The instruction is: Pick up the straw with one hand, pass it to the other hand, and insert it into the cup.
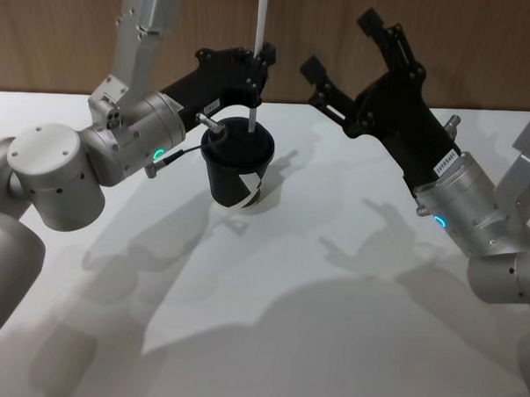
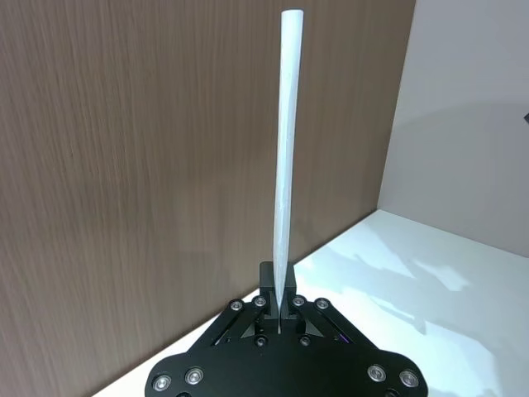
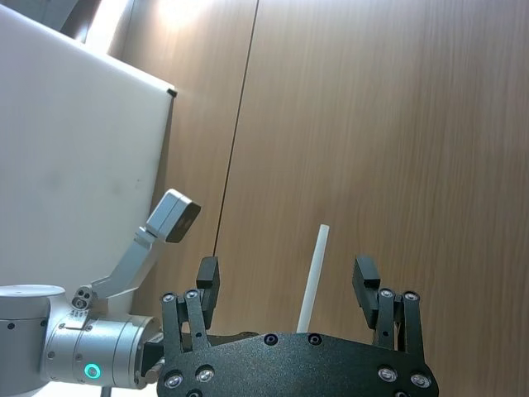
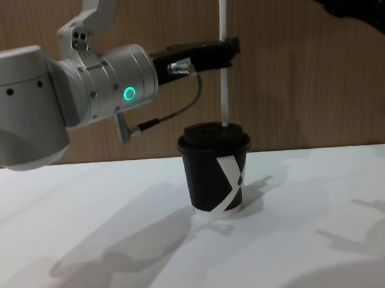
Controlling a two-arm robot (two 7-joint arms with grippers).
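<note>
White table (image 1: 329,342), bare in the lower half of the head view, shadows only.

Centre of the frame: small black paper cup with black plastic lid and white X-like mark (image 4: 214,171), upright on the table, white base rim down.

Directly above it: thin straight white plastic drinking straw (image 4: 224,58), vertical. In the chest view its lower tip sits at the lid top, toward the right of the lid; whether it has entered the lid hole cannot be told.

Left claw, black and long-fingered on a silver cylindrical wrist with green ring light (image 4: 227,50), reaches in from the left of the frame above the cup. It is closed on the straw a little above the lid; the left wrist view shows the fingertips (image 2: 273,289) pinched around the lower shaft, most of the length standing free above.

Farther back, upper right of the head view: right claw, black (image 1: 337,61), raised above the table, well apart from cup and straw. Jaws spread wide, holding nothing.

Judgement: handover done; step in hand is insertion. To do it well:
- keep straw plumb, tip centred on the lid opening before descending;
- lower slowly and straight, since side load may bend the straw or tip the light cup;
- release only once the straw is seated.

Behind all: brown wood-panel wall (image 1: 61,31).
</note>
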